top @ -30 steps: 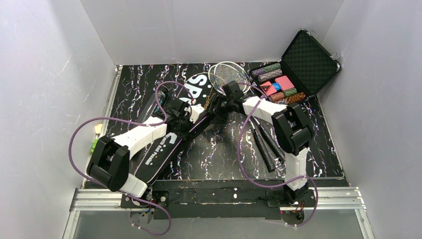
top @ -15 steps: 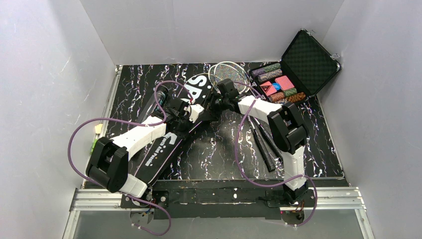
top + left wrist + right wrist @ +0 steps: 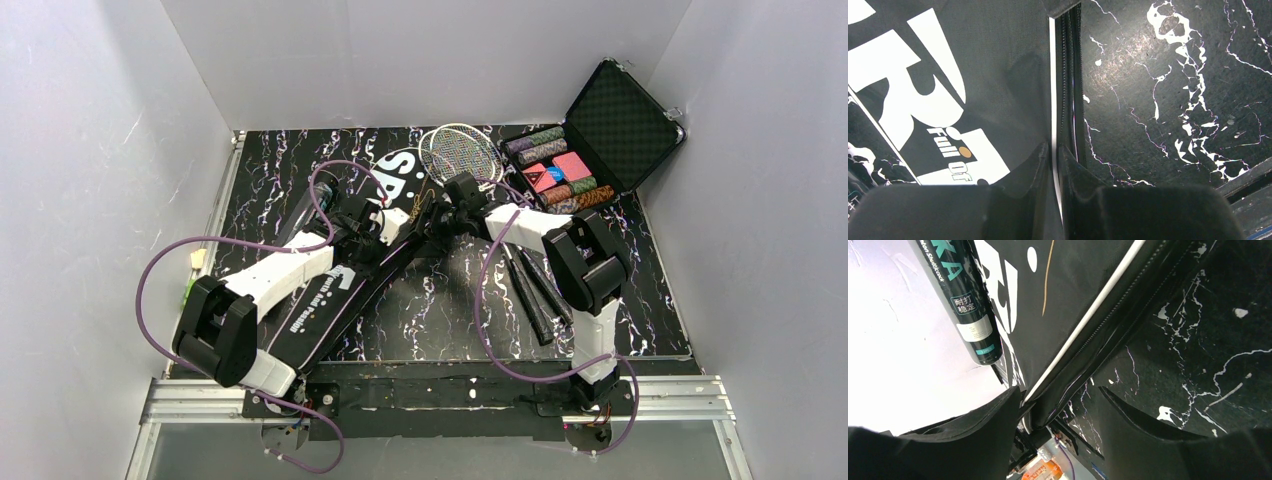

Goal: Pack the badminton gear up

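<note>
White walls close in a black, white-veined bench (image 3: 440, 310). Across it, from your near left up toward the far middle, lies the long black racket-shaped fabric bag lettered "SPORT" (image 3: 325, 295) — soft, light and floppy by the look of it, so expect it to sag and fold wherever you lift. Take it by the stiffer white-piped zipper seam, not the slack panel. Your left fingers (image 3: 1040, 162) are pinched tight on that seam. Your right fingers (image 3: 998, 415) stand spread, straddling the same edge without clamping it. The two thin-shafted white-strung rackets (image 3: 462, 150) wait just beyond the bag's wide end, with the long black teal-printed tube (image 3: 970, 305) just beside its left side. Against half a second ago, the right wrist has drawn back a touch toward you — bag and rackets lie as they did.
</note>
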`<action>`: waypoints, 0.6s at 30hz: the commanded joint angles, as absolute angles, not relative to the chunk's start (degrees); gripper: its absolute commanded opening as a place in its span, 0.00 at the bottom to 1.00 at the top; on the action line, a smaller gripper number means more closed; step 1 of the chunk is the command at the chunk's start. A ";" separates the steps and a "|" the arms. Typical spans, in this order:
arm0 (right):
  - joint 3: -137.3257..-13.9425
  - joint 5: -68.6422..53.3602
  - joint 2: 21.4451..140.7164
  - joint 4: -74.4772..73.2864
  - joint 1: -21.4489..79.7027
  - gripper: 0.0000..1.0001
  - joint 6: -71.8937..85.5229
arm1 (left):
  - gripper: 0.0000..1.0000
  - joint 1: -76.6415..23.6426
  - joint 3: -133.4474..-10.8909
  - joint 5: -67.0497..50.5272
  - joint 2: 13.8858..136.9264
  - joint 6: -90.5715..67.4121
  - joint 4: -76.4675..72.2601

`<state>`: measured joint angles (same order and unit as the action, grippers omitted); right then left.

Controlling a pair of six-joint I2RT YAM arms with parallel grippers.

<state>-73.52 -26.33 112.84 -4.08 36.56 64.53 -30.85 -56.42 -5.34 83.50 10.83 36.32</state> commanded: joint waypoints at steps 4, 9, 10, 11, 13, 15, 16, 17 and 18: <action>-76.00 -26.86 111.98 -0.69 36.91 0.65 66.06 | 0.11 -30.94 -58.80 -6.16 81.66 10.02 36.68; -78.67 -26.02 114.11 -0.83 36.91 0.65 66.56 | 0.06 -30.94 -58.86 -6.20 80.91 9.79 37.17; -79.09 -25.75 114.66 -0.83 36.83 0.65 66.77 | 0.04 -30.94 -58.95 -6.28 80.67 9.61 37.45; -79.54 -25.50 115.19 -0.65 36.83 0.64 66.94 | 0.03 -30.92 -59.27 -6.40 80.30 9.31 37.77; -80.57 -24.97 116.38 -0.97 36.83 0.63 67.29 | 0.00 -30.94 -60.13 -6.33 79.74 8.58 38.92; -81.17 -23.92 117.27 -1.02 36.74 0.60 67.92 | 0.00 -30.94 -60.96 -6.31 78.86 8.13 40.03; -81.39 -23.58 117.59 -0.61 36.74 0.59 68.20 | 0.00 -30.94 -61.27 -6.18 78.24 7.96 40.54; -81.83 -23.26 117.90 -0.54 36.69 0.57 68.35 | 0.00 -30.94 -61.47 -6.16 77.60 7.81 41.00; -82.65 -23.20 118.33 -0.53 36.66 0.52 68.37 | 0.00 -30.89 -61.59 -6.05 77.00 7.64 41.52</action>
<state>-79.11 -25.30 116.42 -2.42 36.56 67.26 -30.83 -58.43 -5.06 82.81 9.17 38.65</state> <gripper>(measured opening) 0.574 0.029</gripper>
